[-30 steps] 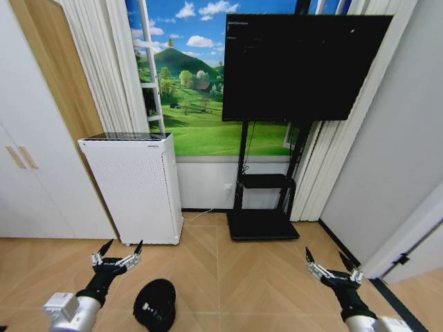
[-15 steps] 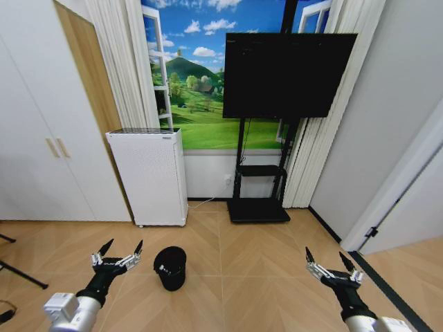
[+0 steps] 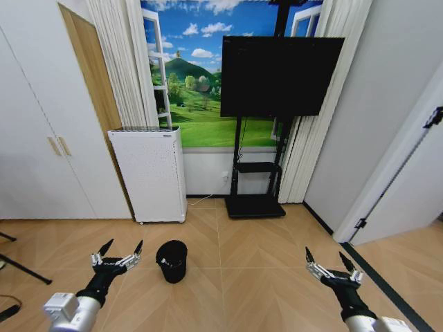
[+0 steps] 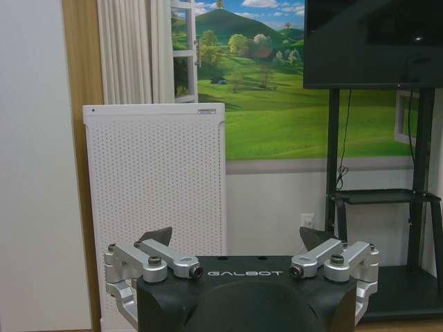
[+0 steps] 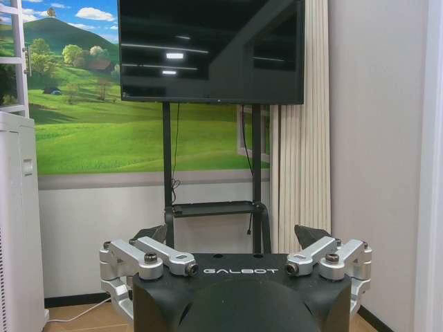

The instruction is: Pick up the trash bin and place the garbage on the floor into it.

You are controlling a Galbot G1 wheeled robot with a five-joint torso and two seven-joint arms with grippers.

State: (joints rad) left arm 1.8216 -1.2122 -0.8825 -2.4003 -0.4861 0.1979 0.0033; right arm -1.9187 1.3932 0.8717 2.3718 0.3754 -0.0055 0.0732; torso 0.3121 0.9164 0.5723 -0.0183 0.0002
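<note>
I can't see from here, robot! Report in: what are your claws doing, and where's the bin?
Left gripper open, empty, low. Right gripper the same. Trash bin upright on the floor, ahead between the arms, untouched. Nothing in the way.

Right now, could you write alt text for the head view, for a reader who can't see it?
A small black mesh trash bin stands upright on the herringbone wood floor, between and ahead of the left end effector and right end effector, both open and empty. Behind it: a white appliance and a TV on a stand.

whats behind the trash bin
Behind the trash bin stands a white perforated unit against the wall, with bare floor between them. The bin's inside can't be seen from here.
</note>
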